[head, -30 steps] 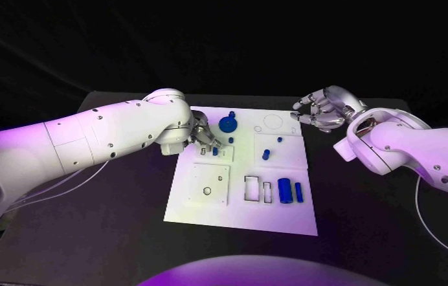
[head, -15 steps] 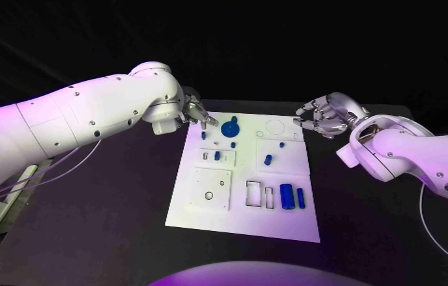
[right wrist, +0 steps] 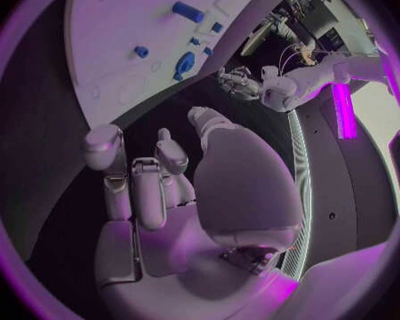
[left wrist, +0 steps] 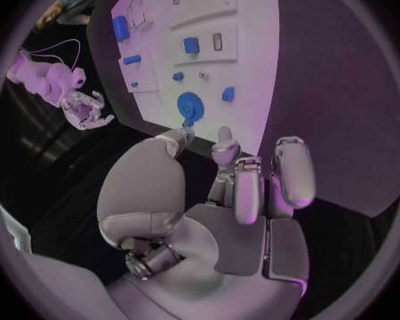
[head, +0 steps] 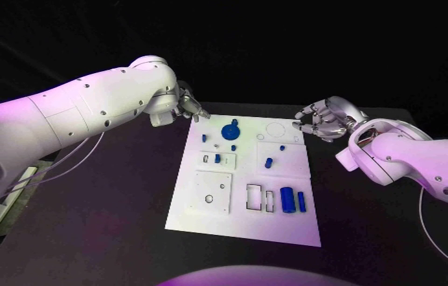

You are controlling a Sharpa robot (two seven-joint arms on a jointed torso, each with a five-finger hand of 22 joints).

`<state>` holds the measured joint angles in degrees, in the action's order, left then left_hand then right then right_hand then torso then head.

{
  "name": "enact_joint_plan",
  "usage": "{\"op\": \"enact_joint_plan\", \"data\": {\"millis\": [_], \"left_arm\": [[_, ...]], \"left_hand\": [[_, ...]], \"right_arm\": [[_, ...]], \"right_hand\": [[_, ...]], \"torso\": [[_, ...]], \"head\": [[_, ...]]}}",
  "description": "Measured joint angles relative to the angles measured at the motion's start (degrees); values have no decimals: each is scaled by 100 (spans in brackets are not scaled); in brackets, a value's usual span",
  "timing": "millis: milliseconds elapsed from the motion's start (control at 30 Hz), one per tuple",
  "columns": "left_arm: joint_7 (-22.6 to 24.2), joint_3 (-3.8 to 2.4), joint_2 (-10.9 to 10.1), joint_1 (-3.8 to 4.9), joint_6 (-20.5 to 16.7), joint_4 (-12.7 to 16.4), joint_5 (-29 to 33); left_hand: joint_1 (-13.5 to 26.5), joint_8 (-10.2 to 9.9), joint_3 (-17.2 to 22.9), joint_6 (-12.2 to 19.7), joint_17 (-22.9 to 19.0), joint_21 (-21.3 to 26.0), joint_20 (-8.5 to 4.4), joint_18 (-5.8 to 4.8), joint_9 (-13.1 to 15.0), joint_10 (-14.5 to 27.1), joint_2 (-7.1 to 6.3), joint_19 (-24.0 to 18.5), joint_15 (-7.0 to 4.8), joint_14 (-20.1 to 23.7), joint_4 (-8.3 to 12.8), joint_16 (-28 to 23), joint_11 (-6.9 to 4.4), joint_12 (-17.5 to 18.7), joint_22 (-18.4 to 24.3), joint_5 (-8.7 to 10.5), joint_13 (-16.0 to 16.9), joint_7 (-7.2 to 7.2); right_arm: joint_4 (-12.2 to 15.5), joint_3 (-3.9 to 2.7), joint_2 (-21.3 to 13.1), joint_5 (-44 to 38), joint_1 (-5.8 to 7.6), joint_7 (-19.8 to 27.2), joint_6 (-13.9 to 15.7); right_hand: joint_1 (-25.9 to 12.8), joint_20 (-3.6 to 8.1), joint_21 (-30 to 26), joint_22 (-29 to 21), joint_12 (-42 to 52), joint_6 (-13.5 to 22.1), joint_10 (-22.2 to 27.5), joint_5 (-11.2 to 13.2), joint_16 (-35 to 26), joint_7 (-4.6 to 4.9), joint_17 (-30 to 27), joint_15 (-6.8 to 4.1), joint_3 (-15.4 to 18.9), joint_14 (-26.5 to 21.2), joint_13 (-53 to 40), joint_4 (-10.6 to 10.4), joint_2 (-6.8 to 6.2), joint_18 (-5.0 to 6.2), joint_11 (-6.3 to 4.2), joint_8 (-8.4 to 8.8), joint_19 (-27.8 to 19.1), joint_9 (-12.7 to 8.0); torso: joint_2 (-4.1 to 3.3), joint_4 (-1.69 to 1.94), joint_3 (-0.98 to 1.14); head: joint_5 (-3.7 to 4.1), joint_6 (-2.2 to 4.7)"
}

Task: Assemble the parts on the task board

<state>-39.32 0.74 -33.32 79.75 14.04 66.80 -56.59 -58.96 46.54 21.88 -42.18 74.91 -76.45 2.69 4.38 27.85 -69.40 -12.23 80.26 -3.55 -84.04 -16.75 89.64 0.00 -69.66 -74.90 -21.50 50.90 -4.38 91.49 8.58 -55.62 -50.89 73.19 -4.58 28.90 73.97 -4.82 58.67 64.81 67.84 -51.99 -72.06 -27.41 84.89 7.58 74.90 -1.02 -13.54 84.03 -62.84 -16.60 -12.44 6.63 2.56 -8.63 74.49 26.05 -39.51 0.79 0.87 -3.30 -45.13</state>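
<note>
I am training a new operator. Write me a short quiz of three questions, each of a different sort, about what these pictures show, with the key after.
1. True or false: the left hand is holding a blue part.
2. Multiple choice: where is the right hand? A) off the far right corner of the task board, above the black table; B) resting on the board's near edge; C) gripping the blue cylinder.
3. Fill in: the big round blue part lies near the board's ___ edge (far or near).

Key
1. False: its fingers are apart and hold nothing.
2. A.
3. Far.
</note>
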Motion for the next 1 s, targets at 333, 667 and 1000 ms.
{"op": "enact_joint_plan", "data": {"millis": [333, 667, 1000], "left_arm": [[39, 88, 240, -163, 194, -394, -69], [96, 102, 365, -264, 373, -672, -103], [152, 102, 446, -307, 481, -796, -104]], "left_hand": [[-24, -21, -47, 0, 0, 20, 23, 0, -25, 0, 24, 18, 15, 15, 15, 0, 0, 0, 0, 120, 9, 0], [-36, -21, -63, 0, 0, 23, 40, 0, -30, 21, 36, 1, 20, 20, 0, 0, 21, 0, 0, 152, -2, 0], [-114, -21, -78, 0, 0, 23, 39, 0, -38, 21, 114, 1, 20, 20, 16, 0, 20, 0, 0, 152, -2, 0]], "right_arm": [[-7, 0, 8, 1, -1, 4, 2], [-3, 0, 32, 1, -2, 10, 5], [-11, -1, 56, 3, -2, 13, 5]], "right_hand": [[0, 0, 0, 0, 0, 0, 0, 0, 0, 0, 0, 0, 0, 0, 0, 0, 0, 0, 0, 0, 0, -1], [0, 0, 0, 0, 0, 0, 0, 0, 0, 0, 0, 0, -16, 0, 0, -16, 0, 0, 0, 0, 0, -2], [0, 0, 0, 0, 0, 0, 0, 0, 0, 0, 0, 0, -16, 0, -1, -16, 0, 0, 0, 0, 0, 3]], "torso": [[-18, 0, -8], [-18, -6, -7], [-6, -6, -4]], "head": [[-4, -50], [5, -80], [20, -99]]}}
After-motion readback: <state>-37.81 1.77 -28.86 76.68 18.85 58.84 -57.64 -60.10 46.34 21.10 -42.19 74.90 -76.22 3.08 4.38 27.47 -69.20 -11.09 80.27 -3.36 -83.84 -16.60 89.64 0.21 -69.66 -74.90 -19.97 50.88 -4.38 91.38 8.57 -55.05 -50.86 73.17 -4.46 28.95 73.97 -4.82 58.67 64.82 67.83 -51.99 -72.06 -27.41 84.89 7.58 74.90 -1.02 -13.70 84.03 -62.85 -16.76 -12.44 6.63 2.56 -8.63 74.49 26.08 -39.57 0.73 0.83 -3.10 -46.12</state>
